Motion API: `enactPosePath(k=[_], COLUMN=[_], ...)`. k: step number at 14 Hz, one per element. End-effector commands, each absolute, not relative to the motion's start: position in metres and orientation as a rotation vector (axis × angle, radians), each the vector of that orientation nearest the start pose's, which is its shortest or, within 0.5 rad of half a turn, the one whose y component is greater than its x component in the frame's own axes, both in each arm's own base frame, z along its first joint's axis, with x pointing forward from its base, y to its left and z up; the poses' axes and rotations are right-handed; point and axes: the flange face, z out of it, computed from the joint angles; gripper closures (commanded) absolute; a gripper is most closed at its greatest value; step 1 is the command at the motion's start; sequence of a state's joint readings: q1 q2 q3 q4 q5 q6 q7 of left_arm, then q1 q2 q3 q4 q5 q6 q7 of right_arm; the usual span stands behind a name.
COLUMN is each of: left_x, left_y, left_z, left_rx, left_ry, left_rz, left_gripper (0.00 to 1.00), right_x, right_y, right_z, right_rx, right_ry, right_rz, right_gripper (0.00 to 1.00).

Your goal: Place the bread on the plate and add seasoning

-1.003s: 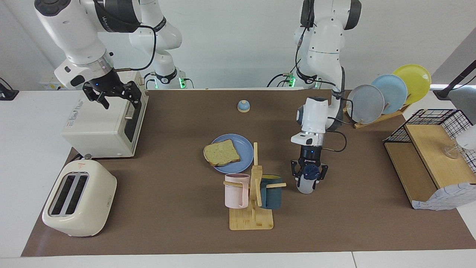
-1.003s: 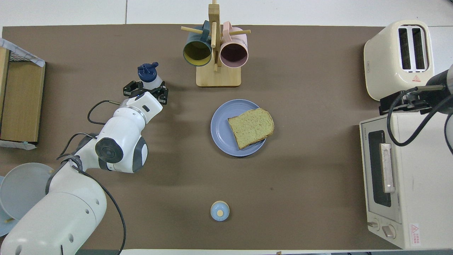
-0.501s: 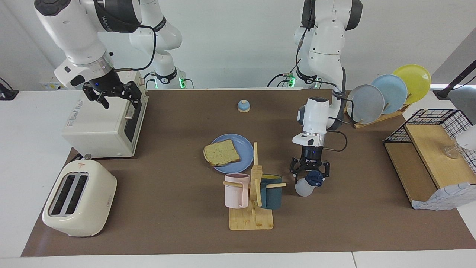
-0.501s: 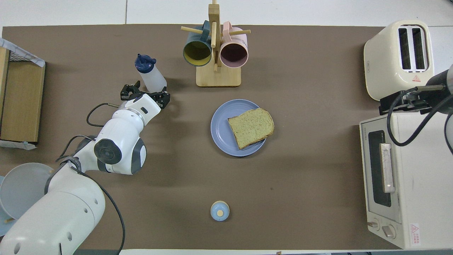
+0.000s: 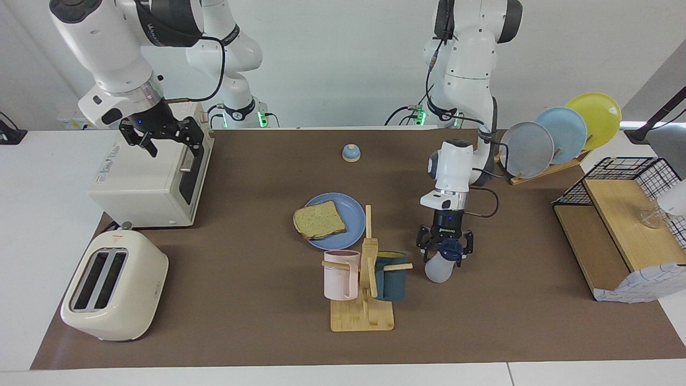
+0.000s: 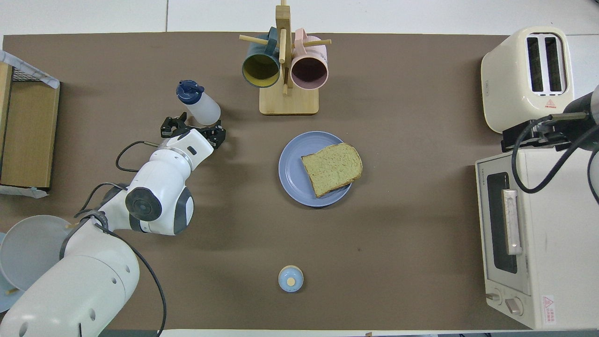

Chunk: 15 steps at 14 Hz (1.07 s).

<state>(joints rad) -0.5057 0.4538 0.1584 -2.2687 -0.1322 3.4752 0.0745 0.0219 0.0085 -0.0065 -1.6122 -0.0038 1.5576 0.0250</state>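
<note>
A slice of toast (image 5: 319, 220) lies on the blue plate (image 5: 348, 206) at mid-bench, one corner hanging over the rim on the side toward the right arm's end. The squeeze bottle (image 5: 441, 264) of seasoning stands on the brown mat beside the wooden mug rack (image 5: 364, 292), toward the left arm's end, its navy cap leaning that way. The left tool (image 5: 445, 247) hangs low beside the bottle, jaws spread and released; from the facing view the cap overlaps the fingers, so whether anything still touches cannot be told, while the overhead view shows the bottle lying clear of the tool (image 6: 193, 129). The right tool (image 5: 161, 134) waits over the toaster oven (image 5: 144, 182), fingers parted and holding nothing; overhead, only its dark wrist and cable show at the frame's edge. A pink mug (image 5: 340, 274) and a teal mug (image 5: 391, 276) hang on the rack. A cream two-slot toaster (image 5: 115, 287) sits farther from the robots than the oven. A small blue bell (image 5: 351, 153) sits nearer the robots than the plate. The dish rack's plates (image 5: 563, 134) and the wire-sided wooden shelf (image 5: 616, 236) are cut off in the overhead view.
</note>
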Motion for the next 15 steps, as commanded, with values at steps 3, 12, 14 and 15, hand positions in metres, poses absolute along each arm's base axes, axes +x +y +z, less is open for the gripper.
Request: enactPosePath(k=[3,12,14,15], left_x=[0.492,0.5,0.504,0.504], left_y=[-0.193,-0.207,-0.181,-0.168], left_z=[0.304,0.528,0.557,0.571], left_rx=[-3.055,-3.283,-3.26,-3.207], left_ry=[0.5,0.437,0.408,0.422], left_rz=[-0.995,-0.234,-0.129,-0.091], left_gripper=[0.0,0.0,0.0,0.0], right_x=[0.55,0.55,0.55,0.55], right_y=[0.006,0.007,0.007,0.006], right_z=[0.601,0.601,0.601,0.601], right_rx=[-3.15,-3.15,-3.15,-3.151], right_ry=[-0.027,-0.029,-0.029,-0.029], right_rz=[0.077,0.087,0.087,0.089], right_gripper=[0.0,0.0,0.0,0.0])
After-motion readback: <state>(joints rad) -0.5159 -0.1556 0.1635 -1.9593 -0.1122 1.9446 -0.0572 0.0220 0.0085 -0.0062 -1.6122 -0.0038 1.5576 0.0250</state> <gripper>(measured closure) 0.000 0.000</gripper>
